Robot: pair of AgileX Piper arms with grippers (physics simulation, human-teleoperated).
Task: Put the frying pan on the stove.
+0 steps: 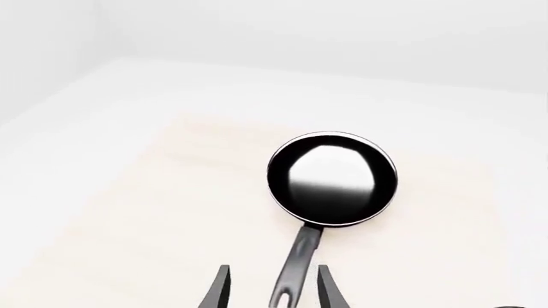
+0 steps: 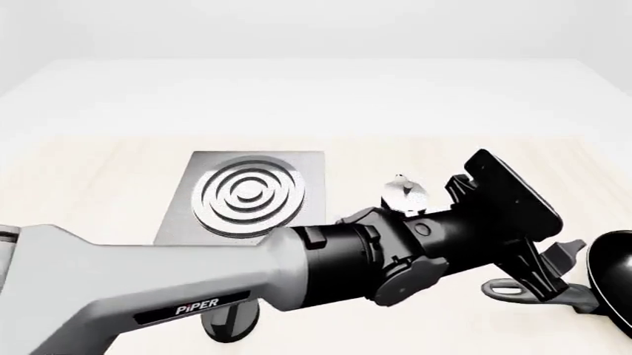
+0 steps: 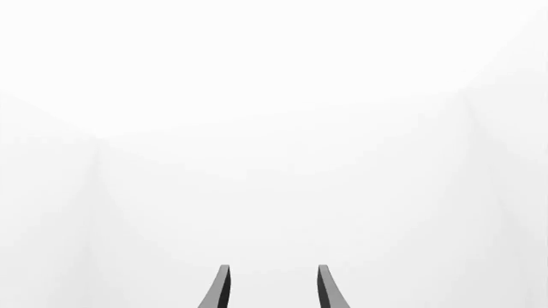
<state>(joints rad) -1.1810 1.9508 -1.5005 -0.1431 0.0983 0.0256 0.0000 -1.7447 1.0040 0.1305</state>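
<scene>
Front view, far left: our left arm [image 2: 148, 292] comes in low, big grey body w/ PIPER label, reaching across twd the right. Behind it, left of centre, the stove [image 2: 245, 194] lies flat on the pale wood table [image 2: 89, 177], silver rings up, nothing on it. Its near edge is hidden by the arm.

Just right of the stove, behind the arm's wrist, we see a small silvery object [image 2: 404, 194]; too hidden to tell what it is.

Further right, the left gripper [image 2: 541, 277] sits over the handle of the frying pan [image 2: 612, 266]. The pan is at the far right edge of the view, on the table, well apart from the stove, only partly in frame. The handle's loop end [image 2: 504, 288] shows under the gripper.

Left wrist view: pan [image 1: 332, 178] whole, glossy inside, handle running back betw. the two fingers [image 1: 219, 289]. Fingers are spread apart, one each side of the handle, gap on both sides, not touching it.

Right wrist view: right gripper [image 3: 272, 289] w/ fingers apart, nothing betw. them, only white bkgd ahead. We don't see the right arm in the front view.
</scene>
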